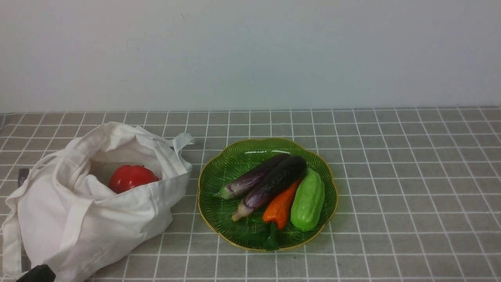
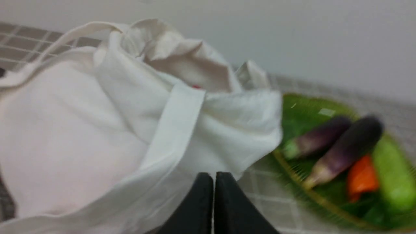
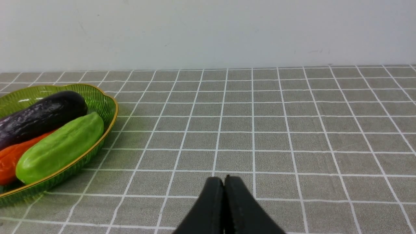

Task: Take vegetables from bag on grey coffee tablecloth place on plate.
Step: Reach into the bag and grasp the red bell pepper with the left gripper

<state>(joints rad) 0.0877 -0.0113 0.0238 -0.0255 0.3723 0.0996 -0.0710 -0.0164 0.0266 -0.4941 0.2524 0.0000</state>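
Red pepper half-hidden in bag

2 eggplants, orng pepper, grn gourd (side by side)

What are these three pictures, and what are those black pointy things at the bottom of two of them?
They come from a robot with two arms. The first looks forward from between the arms; the others come from wrist cameras. The black points are its left gripper and right gripper, both shut, holding nothing. On the grey checked tablecloth sits a white cloth bag with a red bell pepper inside, beside a green plate carrying two eggplants, an orange pepper and a light green vegetable.
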